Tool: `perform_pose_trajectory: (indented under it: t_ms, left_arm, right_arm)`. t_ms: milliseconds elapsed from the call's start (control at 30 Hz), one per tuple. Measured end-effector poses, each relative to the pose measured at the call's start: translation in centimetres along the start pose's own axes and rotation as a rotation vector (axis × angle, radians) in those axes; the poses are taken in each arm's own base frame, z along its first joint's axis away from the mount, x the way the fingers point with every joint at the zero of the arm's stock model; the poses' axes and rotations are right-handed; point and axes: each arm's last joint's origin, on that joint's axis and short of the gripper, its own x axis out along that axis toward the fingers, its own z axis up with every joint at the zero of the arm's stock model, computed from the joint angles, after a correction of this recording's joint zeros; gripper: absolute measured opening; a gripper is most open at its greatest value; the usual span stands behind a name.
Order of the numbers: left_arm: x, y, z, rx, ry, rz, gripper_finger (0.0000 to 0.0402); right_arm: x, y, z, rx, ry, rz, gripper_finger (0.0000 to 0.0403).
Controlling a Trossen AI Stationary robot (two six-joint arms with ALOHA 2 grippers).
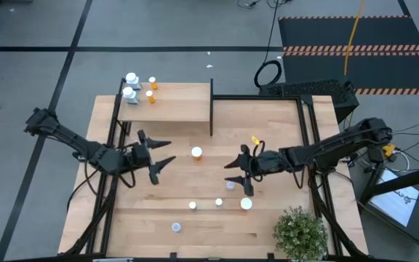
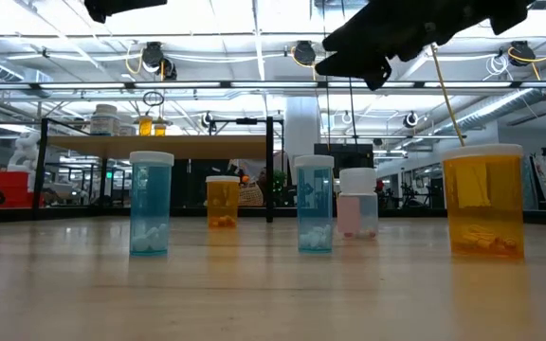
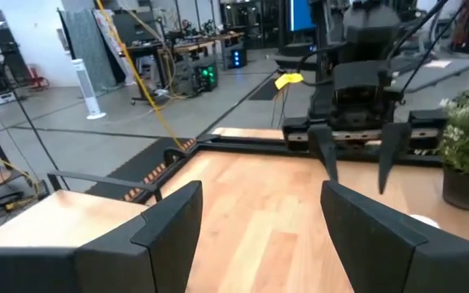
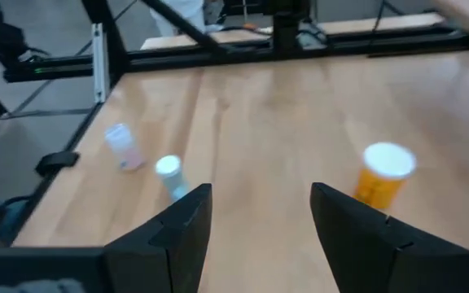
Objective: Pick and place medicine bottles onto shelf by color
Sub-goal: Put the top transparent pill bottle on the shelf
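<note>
Orange-amber, round and white-capped, one small medicine bottle (image 1: pixel 196 153) stands upright and alone on the pale wood tabletop (image 1: pixel 282 138), roughly midway between the two grippers and just in front of the raised light-wood shelf (image 1: pixel 173 109) on its black frame. The left gripper (image 1: pixel 163 154) hovers above the table with its two dark fingers spread apart and nothing between them; its tips point toward this bottle, which lies just beyond them. The right gripper (image 1: pixel 239 170) also hangs with its jaws apart and empty, pointing toward the table's middle, and a pale bluish bottle (image 1: pixel 230 185) sits close beneath it. The amber bottle's long axis is vertical, so either gripper would close across its round body from the side. By my reading the left arm is the nearer to it. Four bottles (image 1: pixel 139 88), white and amber, already stand at the shelf's far left end.
</note>
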Motion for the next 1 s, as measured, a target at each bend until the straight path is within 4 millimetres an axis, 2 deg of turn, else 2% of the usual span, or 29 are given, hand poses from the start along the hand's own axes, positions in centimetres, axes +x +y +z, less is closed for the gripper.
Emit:
perform_pose_trajectory:
  t_ms: [300,633,1000]
  left_arm:
    - [1.1,-1.2,-0.9,-0.012,0.017,0.001,0.0253]
    - [1.7,-1.8,-1.6,-0.007,0.047,0.001,0.0253]
    - [2.2,-2.3,-2.3,-0.044,0.070,0.006,0.0253]
  right_arm:
    - [1.1,1.9,-2.0,0.025,0.096,0.046,0.0230]
    - [3.3,1.9,-4.9,0.026,0.221,0.012,0.0242]
    - [3.4,1.7,-5.4,-0.013,0.259,-0.016,0.0238]
